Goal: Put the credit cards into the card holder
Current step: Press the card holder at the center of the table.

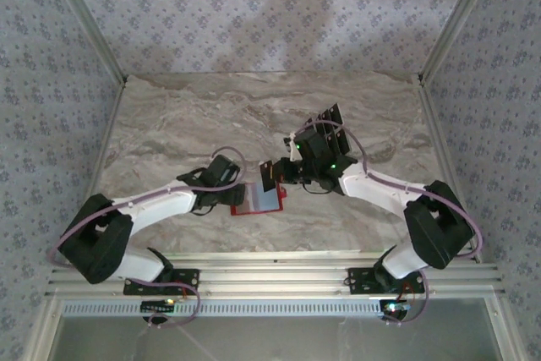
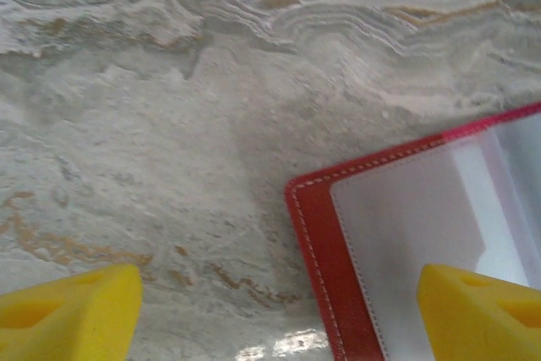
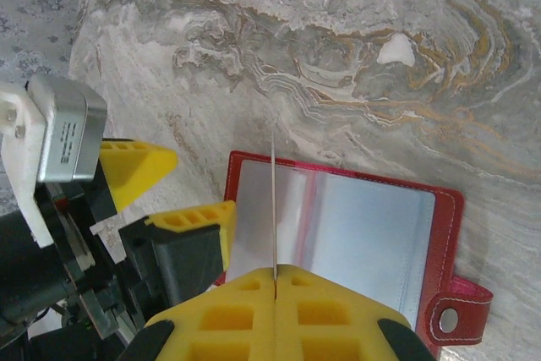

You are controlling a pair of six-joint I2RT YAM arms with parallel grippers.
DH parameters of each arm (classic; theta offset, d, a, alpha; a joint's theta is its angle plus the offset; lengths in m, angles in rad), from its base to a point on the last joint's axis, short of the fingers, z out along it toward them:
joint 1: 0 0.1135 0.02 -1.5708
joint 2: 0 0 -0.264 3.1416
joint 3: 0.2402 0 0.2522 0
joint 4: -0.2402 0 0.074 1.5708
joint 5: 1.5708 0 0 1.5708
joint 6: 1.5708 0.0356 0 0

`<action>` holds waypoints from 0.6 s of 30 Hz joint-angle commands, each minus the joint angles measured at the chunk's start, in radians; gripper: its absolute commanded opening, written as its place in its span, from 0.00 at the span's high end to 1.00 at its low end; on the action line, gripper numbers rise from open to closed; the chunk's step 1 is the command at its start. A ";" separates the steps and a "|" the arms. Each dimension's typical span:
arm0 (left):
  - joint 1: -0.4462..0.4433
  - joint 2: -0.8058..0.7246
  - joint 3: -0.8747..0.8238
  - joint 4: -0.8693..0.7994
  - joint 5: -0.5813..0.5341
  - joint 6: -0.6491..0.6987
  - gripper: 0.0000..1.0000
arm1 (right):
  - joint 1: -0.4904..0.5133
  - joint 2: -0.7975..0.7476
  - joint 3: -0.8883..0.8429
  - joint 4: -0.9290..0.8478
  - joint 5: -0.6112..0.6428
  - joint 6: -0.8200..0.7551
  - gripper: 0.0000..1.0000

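Note:
The red card holder (image 1: pixel 258 201) lies open on the marble table, its clear pockets (image 3: pixel 355 234) facing up and its snap tab (image 3: pixel 461 314) at the right. My right gripper (image 3: pixel 275 272) is shut on one black credit card (image 1: pixel 270 175), seen edge-on (image 3: pixel 274 200) and held upright over the holder's right half. My left gripper (image 2: pixel 279 319) is open at the holder's left edge (image 2: pixel 317 243). One yellow finger (image 2: pixel 482 310) sits over the clear pocket, the other (image 2: pixel 72 310) over bare table. More black credit cards (image 1: pixel 331 116) lie beyond the right wrist.
The marble table (image 1: pixel 169 116) is bare to the left and at the back. Patterned walls and metal rails (image 1: pixel 439 48) close it in on three sides. The two grippers are very close together over the holder.

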 commanded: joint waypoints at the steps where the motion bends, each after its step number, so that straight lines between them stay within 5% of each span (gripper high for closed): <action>1: -0.030 0.003 0.017 0.003 -0.040 0.014 0.15 | 0.014 0.016 -0.035 0.112 -0.023 0.042 1.00; 18: -0.076 0.031 -0.004 -0.116 -0.183 -0.058 0.15 | 0.044 0.115 -0.081 0.210 -0.034 0.060 1.00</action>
